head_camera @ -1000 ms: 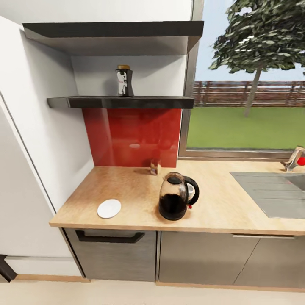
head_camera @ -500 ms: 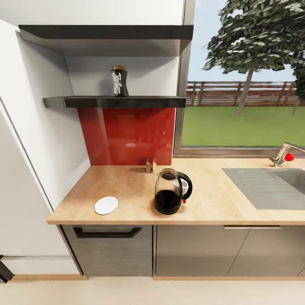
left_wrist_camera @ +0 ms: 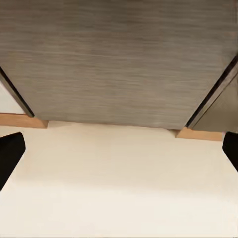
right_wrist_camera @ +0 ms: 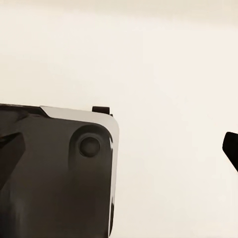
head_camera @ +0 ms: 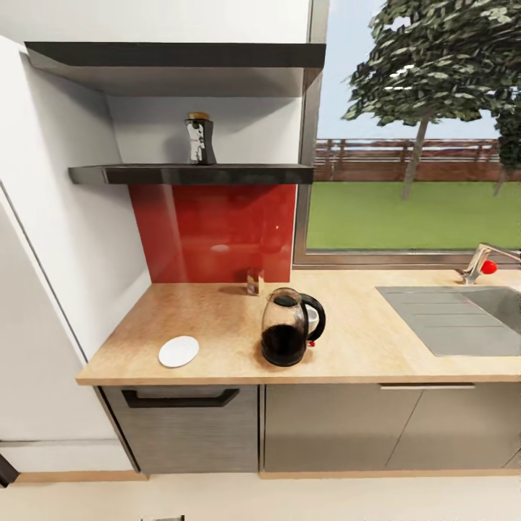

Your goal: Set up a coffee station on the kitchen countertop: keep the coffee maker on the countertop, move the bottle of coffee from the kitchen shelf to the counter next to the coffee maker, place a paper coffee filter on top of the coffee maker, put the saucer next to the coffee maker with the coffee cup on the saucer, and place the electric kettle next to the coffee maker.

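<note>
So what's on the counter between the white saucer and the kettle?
Nothing: in the head view, only bare wooden counter lies between the saucer and the kettle.

Not much of the robot itself to see here. The left gripper (left_wrist_camera: 119,153) has plain matte black fingertips (left_wrist_camera: 10,153), wedge-ish, no markings I can make out. On the right wrist view there's a black fingertip (right_wrist_camera: 231,146) too, plus a big glossy black body panel (right_wrist_camera: 54,173) with a rounded corner, a thin silver-grey edge trim, and one round recessed screw or button (right_wrist_camera: 89,146) set into it.
</note>
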